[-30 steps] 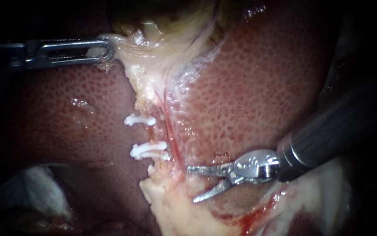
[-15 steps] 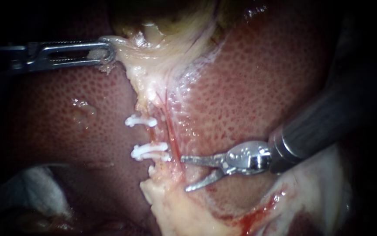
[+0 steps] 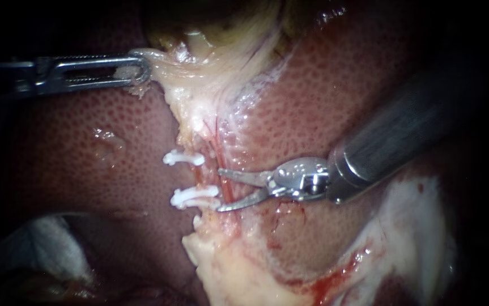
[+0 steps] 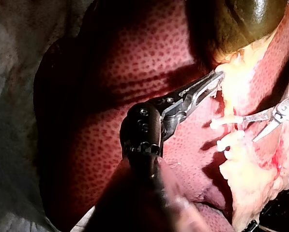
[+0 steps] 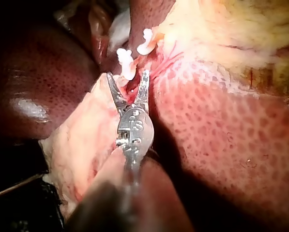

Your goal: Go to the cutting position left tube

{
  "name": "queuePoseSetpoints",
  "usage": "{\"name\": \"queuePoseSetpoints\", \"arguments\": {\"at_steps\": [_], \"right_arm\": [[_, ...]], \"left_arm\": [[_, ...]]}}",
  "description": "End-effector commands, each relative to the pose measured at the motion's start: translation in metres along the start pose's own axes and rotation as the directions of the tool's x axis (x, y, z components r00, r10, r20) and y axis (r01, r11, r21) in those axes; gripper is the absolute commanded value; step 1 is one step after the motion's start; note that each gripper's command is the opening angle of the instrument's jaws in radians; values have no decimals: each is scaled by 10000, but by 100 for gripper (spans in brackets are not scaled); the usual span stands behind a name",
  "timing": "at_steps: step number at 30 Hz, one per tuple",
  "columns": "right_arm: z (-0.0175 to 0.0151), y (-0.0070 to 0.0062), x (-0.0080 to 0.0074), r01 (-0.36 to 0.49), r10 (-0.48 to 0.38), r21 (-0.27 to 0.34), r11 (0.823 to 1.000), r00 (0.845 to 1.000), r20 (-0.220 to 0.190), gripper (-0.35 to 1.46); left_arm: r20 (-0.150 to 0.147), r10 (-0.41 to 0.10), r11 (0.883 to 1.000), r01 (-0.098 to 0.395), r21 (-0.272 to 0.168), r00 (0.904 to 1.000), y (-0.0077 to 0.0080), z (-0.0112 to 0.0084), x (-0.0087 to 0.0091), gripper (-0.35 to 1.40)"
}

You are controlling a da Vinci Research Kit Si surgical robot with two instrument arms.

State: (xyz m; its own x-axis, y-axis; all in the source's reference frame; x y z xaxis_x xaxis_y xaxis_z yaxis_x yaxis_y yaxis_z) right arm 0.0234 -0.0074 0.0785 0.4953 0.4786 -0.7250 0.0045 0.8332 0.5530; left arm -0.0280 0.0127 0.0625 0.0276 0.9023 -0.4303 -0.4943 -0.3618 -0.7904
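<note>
Blades of right instrument (image 3: 220,190) stand apart at centre of frame, both reaching across in front of thin red tube (image 3: 227,191), tips just beside lower white clip (image 3: 194,196). Clipped left tube (image 3: 199,177), w/ upper clip (image 3: 183,158), lies just left of tips. Left instrument (image 3: 134,69), upper left, has jaws clamped on pale tissue (image 3: 176,68) below gallbladder (image 3: 210,22).

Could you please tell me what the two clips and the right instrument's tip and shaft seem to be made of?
Clips: probably plastic. They are white, matte and opaque, with soft rounded ends and no metallic glint.
Right instrument: the open jaws and hinge look like polished steel, silvery with bright reflections.
Shaft: a duller grey with a brushed sheen. It could be metal or a coating; the look leaves that open.
</note>
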Motion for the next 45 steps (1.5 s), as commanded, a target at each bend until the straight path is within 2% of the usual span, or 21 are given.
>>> {"name": "queuePoseSetpoints", "arguments": {"at_steps": [1,8,16,26,32,38,45], "right_arm": [[3,1,1,-50,50,-11,10000,10000,10,138],[15,5,8,-263,263,43,9996,9997,-8,138],[17,4,8,-1012,1016,533,9934,9948,-44,138],[28,5,1,-1583,1558,1013,9822,9873,322,136],[32,6,2,-1854,1777,1191,9754,9814,721,135],[35,6,2,-2135,1991,1613,9635,9748,1009,133],[39,6,2,-2217,2017,2073,9528,9729,1134,131]], "left_arm": [[5,8,10000,-8,-12,10000,1,0,0,-35],[2,10,10000,-10,-8,10000,1,0,0,-35],[10,15,10000,-15,-26,10000,1,1,-1,-35],[9,16,10000,-16,-25,10000,1,1,-1,-35],[5,18,10000,-18,-20,10000,2,2,-2,-35],[12,18,10000,-18,-35,10000,3,3,-2,-35],[29,27,10000,-27,-74,10000,4,6,-4,-35]]}}
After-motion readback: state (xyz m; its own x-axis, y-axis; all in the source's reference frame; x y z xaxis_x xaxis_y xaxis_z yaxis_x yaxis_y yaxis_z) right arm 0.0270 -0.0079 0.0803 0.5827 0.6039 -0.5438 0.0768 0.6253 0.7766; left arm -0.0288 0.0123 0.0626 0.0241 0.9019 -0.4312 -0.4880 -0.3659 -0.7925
